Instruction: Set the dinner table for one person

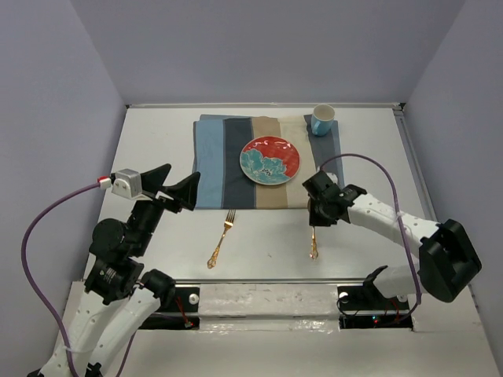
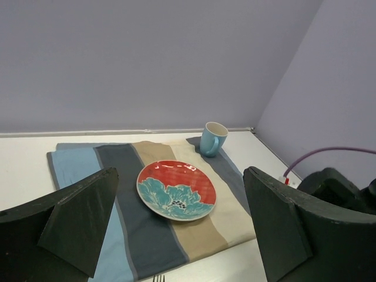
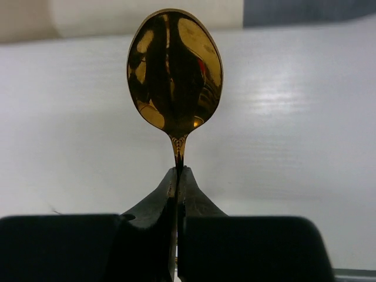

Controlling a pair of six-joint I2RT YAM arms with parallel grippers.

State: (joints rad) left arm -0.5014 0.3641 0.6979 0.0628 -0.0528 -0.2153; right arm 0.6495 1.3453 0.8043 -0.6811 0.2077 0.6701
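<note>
So the white worktop fills basically the whole space in front of both arms. A striped placemat lies toward its far side, with a red and teal flowered plate sitting on it and a blue mug on its far right corner. The left pincer hangs over the mat's left edge, spread wide, nothing in it. A gold fork lies on bare worktop just near of the mat. The right pincer is pressed together on the neck of a gold spoon, right of the fork.
</note>
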